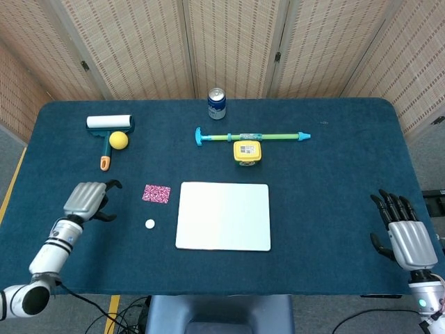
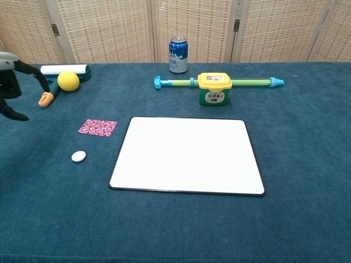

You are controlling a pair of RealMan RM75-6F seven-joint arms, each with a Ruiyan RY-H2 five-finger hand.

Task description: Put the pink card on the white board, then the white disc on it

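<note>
Bright, even overhead light in both views; shadows faint and short. Mild sheen on white board (image 2: 186,155), no hard glare. Focus sharp throughout. Left hand (image 2: 11,82) slightly soft at chest view's edge.

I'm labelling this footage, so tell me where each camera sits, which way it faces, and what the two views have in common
Head view: high above the near table edge, looking steeply down on the whole table; it shows the left hand with its forearm, and the right hand.
Chest view: lower, at the near edge, facing across the table toward the woven screens; only the left hand's fingers show, at the left border.
Shared: white board, pink card, white disc, blue can, lint roller, yellow ball.
</note>
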